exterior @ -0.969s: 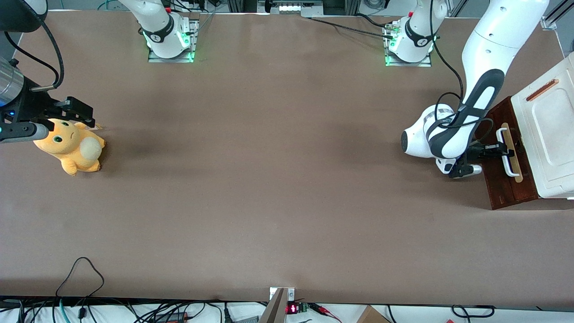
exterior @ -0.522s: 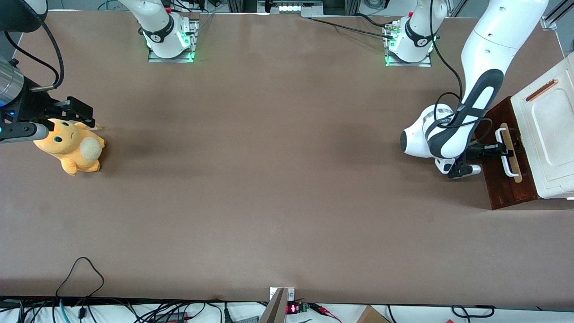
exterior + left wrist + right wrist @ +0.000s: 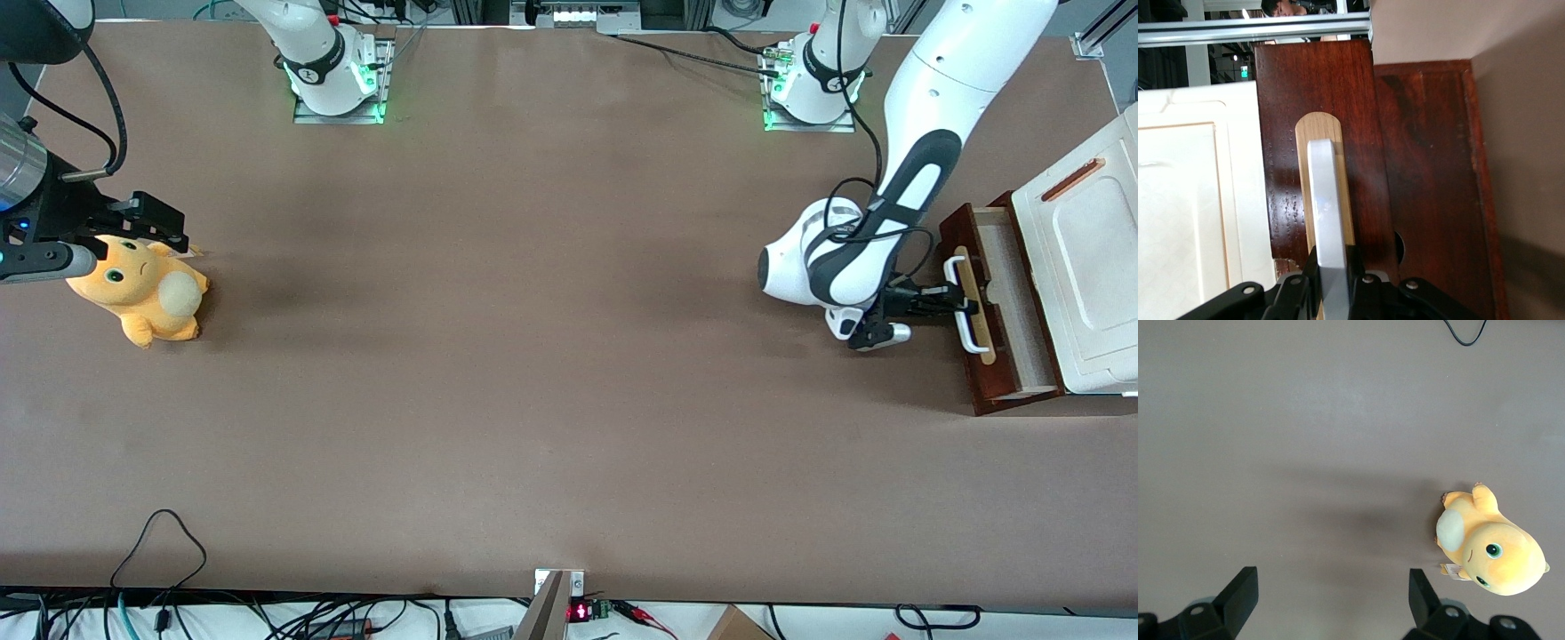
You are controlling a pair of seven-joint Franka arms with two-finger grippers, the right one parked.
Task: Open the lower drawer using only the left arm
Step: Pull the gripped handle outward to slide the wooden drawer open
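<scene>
Lower drawer (image 3: 1003, 298) newly slid out, pale wood inside; black pincer (image 3: 953, 300) clamped on its white bar handle (image 3: 959, 293)

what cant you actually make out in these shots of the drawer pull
- Lower drawer inside: the front view shows only a strip of pale wood; the white cabinet above covers the rest.
- White bar handle: in the left wrist view its near end is hidden by the left arm's gripper, shut on it.
- Cabinet: cut off by the front view's edge.
- Plush toy: its head is partly covered by the parked gripper in the front view.
</scene>
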